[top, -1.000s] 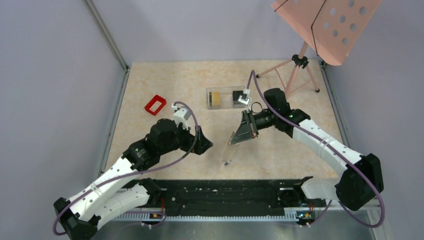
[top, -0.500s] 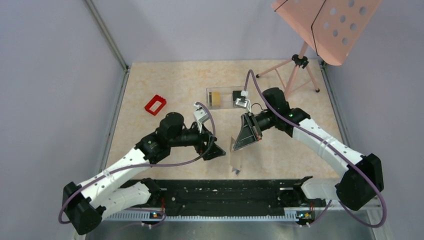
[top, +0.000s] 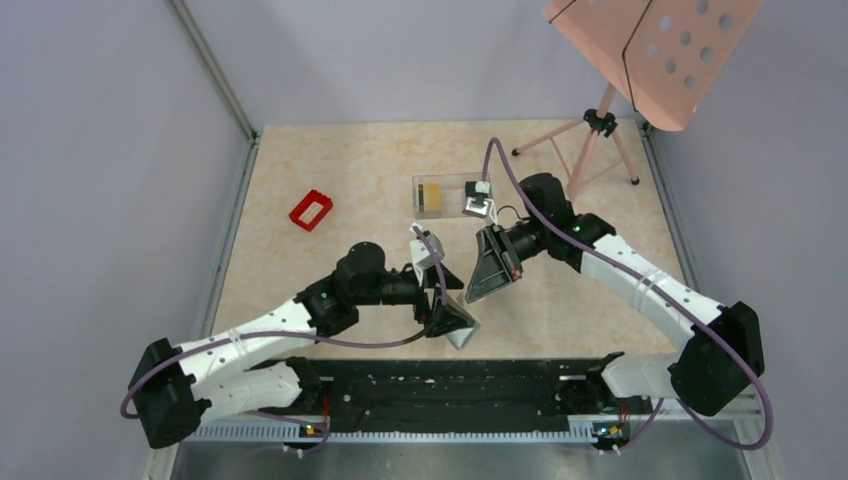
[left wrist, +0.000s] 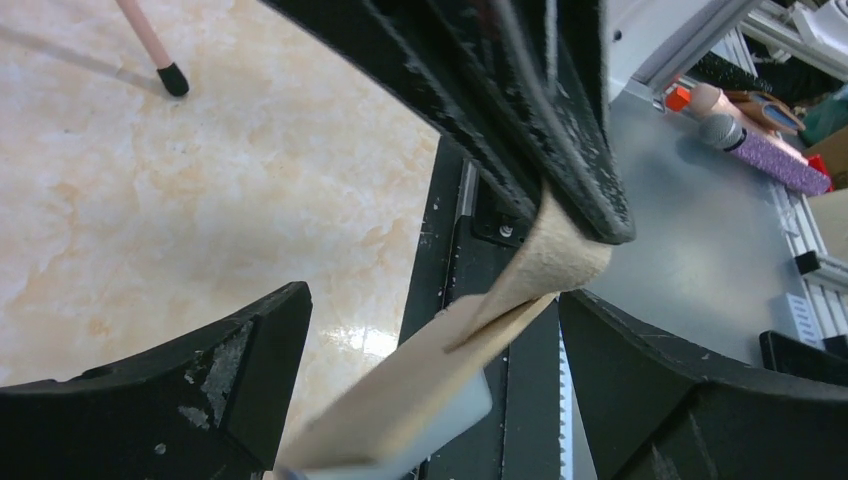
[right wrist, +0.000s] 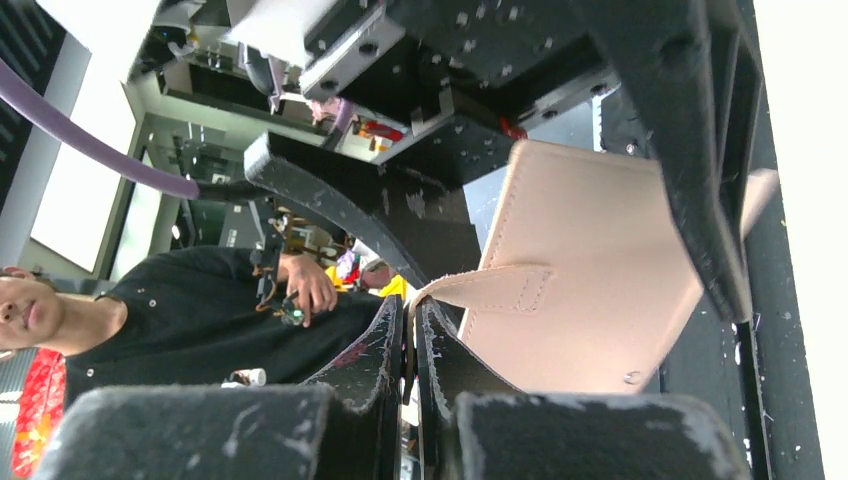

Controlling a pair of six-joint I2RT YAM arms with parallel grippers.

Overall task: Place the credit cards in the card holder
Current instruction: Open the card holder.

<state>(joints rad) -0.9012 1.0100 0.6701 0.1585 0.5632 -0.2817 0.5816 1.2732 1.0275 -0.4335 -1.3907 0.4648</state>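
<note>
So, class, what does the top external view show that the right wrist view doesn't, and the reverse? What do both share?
Only the top external view: the red frame, the clear box holding the credit cards, and the pink stand. Only the right wrist view: the card holder's strap pinched in the shut right end effector, and a person in black beyond. Both: the card holder at the open left end effector.
</note>
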